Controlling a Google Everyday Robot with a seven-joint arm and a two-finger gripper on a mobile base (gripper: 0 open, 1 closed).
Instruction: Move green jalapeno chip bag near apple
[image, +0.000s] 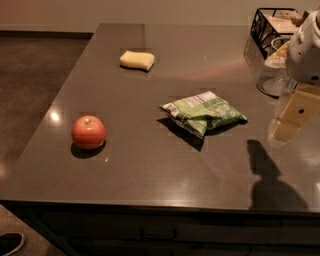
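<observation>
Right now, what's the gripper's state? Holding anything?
Gripper: at the right edge, over the counter; open or closed cannot be told.
The green jalapeno chip bag lies on the counter, apart from it.

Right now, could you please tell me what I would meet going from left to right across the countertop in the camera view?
apple → sponge → green jalapeno chip bag → gripper, at the far right of the view.
</observation>
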